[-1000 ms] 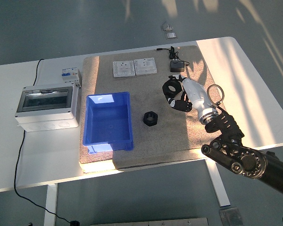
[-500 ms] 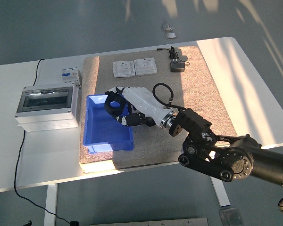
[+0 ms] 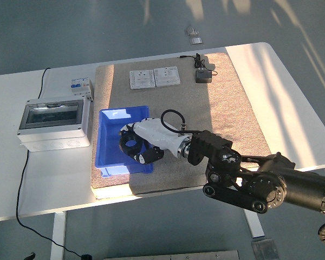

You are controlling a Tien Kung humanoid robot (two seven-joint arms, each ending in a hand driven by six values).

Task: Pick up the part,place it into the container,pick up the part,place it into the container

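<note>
Lowered: robot hand [image 3: 138, 147] holding part [image 3: 131, 142] inside container [image 3: 109, 120].

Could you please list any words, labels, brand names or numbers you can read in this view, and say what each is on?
None can be read.
Breaker beside the distribution box: blue-and-red markings, too small.
Two socket panels: no legible print.
Blue container, black ring part, right hand: no visible text.

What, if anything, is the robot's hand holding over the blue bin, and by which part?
The right hand grips a black ring-shaped part by its outer rim, inside the blue container.
</note>
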